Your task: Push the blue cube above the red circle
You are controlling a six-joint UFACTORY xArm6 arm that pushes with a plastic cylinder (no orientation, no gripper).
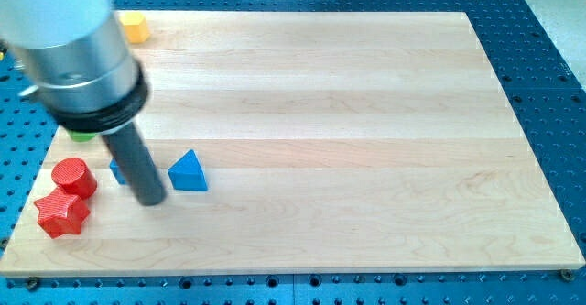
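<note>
My tip (151,201) rests on the wooden board near the view's lower left. The blue cube (117,170) is mostly hidden behind the rod; only a sliver shows at the rod's left side, touching or nearly touching it. The red circle (73,177), a short cylinder, stands a little left of the cube and tip. A blue triangle (188,172) lies just right of the rod.
A red star (61,213) sits below the red circle, near the board's left edge. A yellow block (135,27) lies at the top left corner. A green block (82,136) peeks out under the arm's body. The board (366,113) lies on a blue perforated table.
</note>
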